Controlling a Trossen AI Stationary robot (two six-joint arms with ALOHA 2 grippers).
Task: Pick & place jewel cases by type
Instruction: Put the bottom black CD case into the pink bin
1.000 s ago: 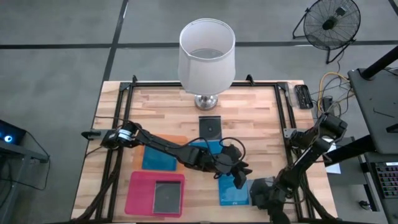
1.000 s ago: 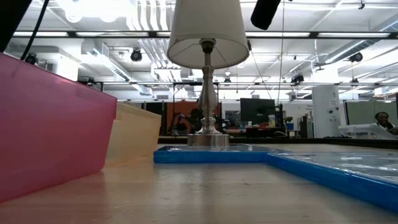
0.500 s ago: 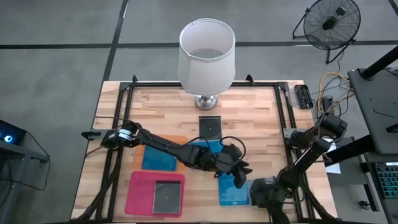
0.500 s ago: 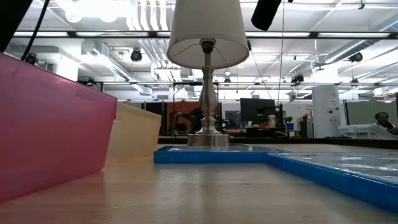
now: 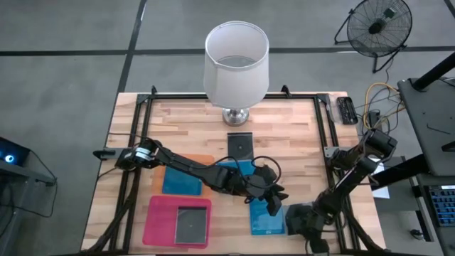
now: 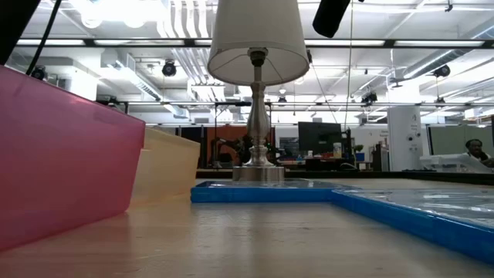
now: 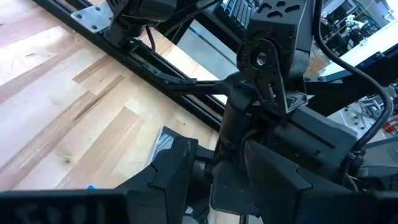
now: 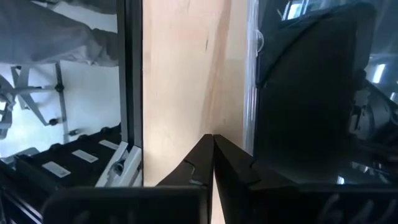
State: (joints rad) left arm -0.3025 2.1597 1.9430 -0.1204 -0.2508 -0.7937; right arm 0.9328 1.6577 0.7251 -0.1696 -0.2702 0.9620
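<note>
On the left of the wooden table [image 5: 291, 135] in the high view, a pink bin stands near the front edge with a dark grey case [image 5: 191, 224] resting in it. Just behind it, an orange bin holds a blue case [image 5: 179, 183]. The left arm reaches across these toward the middle, and its gripper [image 5: 273, 206] sits over the top edge of another blue case [image 5: 266, 220] near the front; I cannot tell whether its fingers grip anything. A further blue case [image 5: 242, 169] lies partly under that arm. Behind it, a dark case [image 5: 240, 145] lies flat in front of the lamp [image 5: 237, 67]. At the right front corner the right gripper [image 5: 311, 229] is folded low, its fingers [image 8: 208, 165] pressed together on nothing.
</note>
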